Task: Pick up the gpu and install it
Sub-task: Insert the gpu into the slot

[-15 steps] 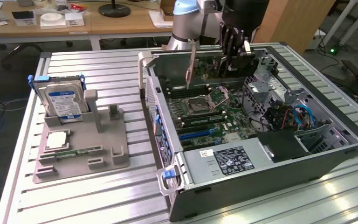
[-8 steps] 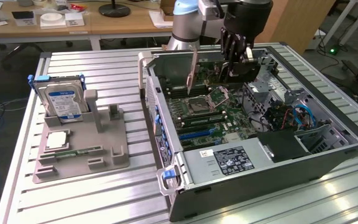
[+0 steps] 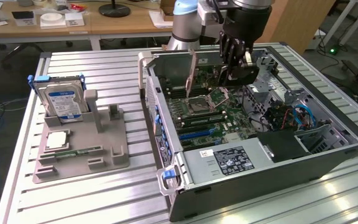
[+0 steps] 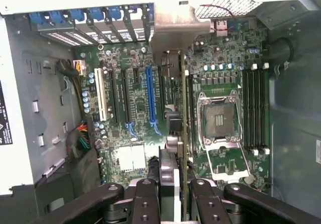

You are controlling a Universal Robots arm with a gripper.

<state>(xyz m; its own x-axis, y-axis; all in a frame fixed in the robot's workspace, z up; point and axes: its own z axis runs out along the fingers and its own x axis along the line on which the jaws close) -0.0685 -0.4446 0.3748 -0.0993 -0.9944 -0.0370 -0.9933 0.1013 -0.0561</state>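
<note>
Ribbed aluminium slats make up the tabletop (image 3: 104,196) you are working on, running lengthwise under everything. Take the open computer case (image 3: 247,182) as your landmark: it lies on its side, nearest the exterior camera, with its power supply (image 3: 225,161) at the near end and the motherboard (image 3: 207,114) exposed further in.

Off the case toward the exterior view's left, a grey parts holder (image 3: 82,149) sits on the slats. You can see a processor chip (image 3: 56,140) lying flat in it and a narrow memory stick (image 3: 82,151) beside that. At the holder's far end, a silver hard drive (image 3: 63,103) with a blue label stands upright in its slot.

Over the far half of the case, your tool (image 3: 235,70) hangs from the arm, clenched on the gpu (image 3: 192,74). The card is held on edge above the motherboard, its silver bracket toward the case's rear wall. In the wrist view the gpu (image 4: 173,133) runs straight out from between the black fingers (image 4: 145,199), between the blue expansion slot (image 4: 150,96) and the open CPU socket (image 4: 220,118).

Beyond the case, the room holds a wooden desk (image 3: 123,23) carrying papers and a black lamp base (image 3: 114,9). Past the case on the exterior view's right, white table legs (image 3: 347,21) stand on a grey floor.
</note>
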